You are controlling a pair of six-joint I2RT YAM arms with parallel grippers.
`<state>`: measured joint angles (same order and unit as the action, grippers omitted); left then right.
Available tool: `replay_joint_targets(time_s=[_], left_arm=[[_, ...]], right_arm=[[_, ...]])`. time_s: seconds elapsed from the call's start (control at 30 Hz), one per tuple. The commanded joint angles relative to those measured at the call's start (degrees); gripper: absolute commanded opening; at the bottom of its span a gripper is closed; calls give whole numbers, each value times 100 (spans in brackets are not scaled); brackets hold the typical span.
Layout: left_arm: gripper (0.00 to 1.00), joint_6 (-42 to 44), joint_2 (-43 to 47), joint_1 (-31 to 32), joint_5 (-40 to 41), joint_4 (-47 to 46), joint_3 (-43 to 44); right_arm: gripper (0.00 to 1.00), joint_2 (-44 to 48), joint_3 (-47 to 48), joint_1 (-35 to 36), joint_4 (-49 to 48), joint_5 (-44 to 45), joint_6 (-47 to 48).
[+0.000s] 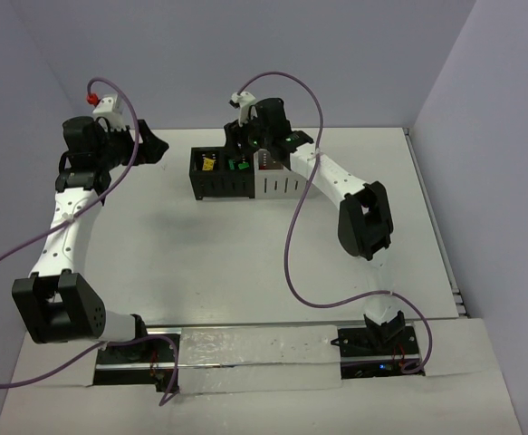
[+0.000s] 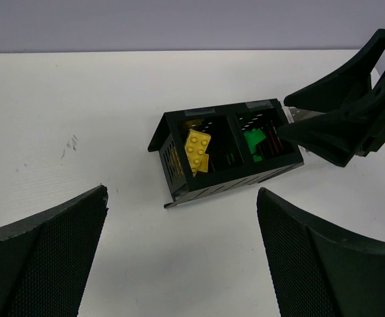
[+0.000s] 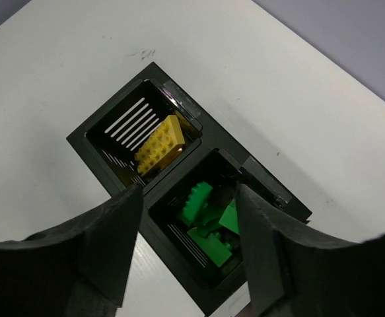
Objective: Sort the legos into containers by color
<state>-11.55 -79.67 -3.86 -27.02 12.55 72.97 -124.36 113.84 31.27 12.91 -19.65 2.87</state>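
The containers (image 1: 220, 184) stand in a row at the back of the table, two black bins on the left and white ones (image 1: 279, 187) on the right. Yellow legos (image 3: 159, 144) lie in the leftmost black bin, and green legos (image 3: 209, 228) fill the black bin (image 3: 179, 254) next to it. My right gripper (image 3: 189, 247) hangs open directly over the green bin, with nothing between its fingers (image 3: 109, 241). My left gripper (image 2: 179, 257) is wide open and empty above bare table, left of the row and facing the black bins (image 2: 228, 178).
The right arm's purple cable (image 1: 292, 245) loops over the table in front of the bins. Walls close off the back and both sides. In the left wrist view the right gripper (image 2: 341, 125) reaches over the green bin.
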Motion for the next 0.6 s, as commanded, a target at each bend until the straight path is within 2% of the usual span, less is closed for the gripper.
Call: replay_joint_targets(time_s=[0.0,0.2,0.33,0.37,0.4,0.57], left_arm=[[99,26,-5,-23,95,-60,345],[99,21,-40,-19,83,28,542],[99,-93,-157,83,582,283,805],[99,-19,-190,100,748,450,884],[99,86,-189,113,880,537,899],[99,250,75,122,1210,549,565]], right_arm=[[68,110,-20,55,-97,-149,-40],[70,936,50,11,97,-101,-155],[83,1647,-184,-159,186,107,-268],[92,2035,-304,-287,186,266,-257],[97,2453,-522,-418,212,390,-218],[100,3709,-1577,-1154,408,917,36]])
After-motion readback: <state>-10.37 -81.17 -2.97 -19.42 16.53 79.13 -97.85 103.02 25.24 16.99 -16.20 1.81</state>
